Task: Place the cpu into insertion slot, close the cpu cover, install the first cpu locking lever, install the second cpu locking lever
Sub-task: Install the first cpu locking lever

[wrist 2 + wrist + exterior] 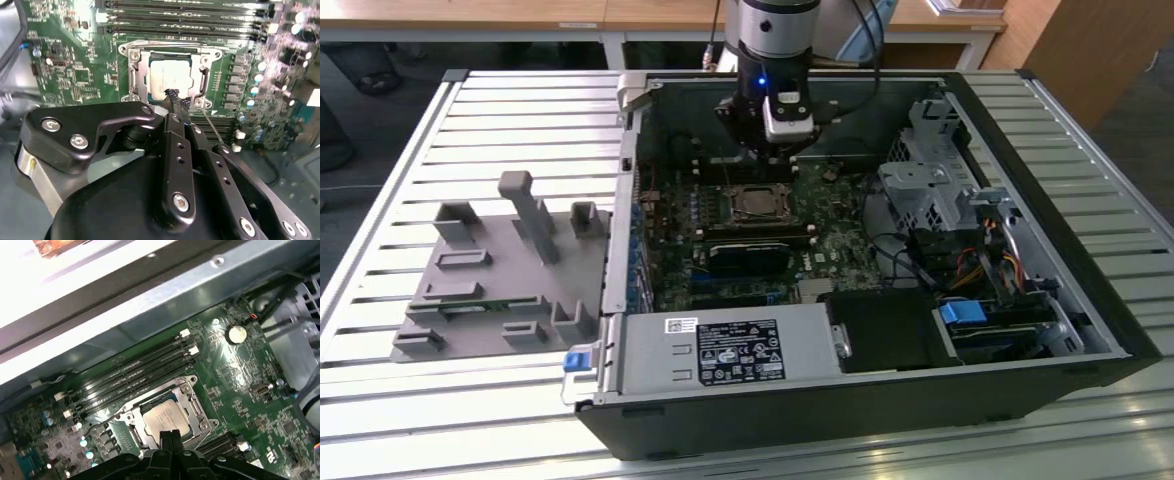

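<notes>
Hand: black two-finger hand [173, 96], closed tight, nothing held.
Cpu: small flat silvery-grey square chip [169, 74], seated in silver-rimmed insertion slot [134, 75]; judged light, rigid, fragile; to be taken by edges.

The cpu [169, 77] lies in the insertion slot [131, 57] — memory slots [185, 20] flank it.

The silvery square cpu [170, 75] lies flat inside the insertion slot [133, 58].
</notes>
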You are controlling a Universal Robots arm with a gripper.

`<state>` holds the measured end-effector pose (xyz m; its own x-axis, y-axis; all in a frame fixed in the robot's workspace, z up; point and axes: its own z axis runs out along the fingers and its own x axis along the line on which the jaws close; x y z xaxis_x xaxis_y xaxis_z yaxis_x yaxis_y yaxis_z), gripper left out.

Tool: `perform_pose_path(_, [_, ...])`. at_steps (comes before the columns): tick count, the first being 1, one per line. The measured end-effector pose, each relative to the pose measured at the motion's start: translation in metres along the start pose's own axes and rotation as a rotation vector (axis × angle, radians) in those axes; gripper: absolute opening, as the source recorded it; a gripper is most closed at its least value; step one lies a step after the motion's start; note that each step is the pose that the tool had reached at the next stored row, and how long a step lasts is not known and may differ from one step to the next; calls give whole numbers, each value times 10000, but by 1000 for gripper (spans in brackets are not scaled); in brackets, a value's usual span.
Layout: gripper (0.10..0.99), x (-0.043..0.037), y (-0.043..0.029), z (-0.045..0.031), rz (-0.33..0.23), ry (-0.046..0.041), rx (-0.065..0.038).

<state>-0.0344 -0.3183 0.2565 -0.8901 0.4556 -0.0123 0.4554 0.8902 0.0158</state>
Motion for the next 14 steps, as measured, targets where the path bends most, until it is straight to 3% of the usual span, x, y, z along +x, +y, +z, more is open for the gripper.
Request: perform_pose_path(14, [106, 0, 0, 3, -2539, 40, -30])
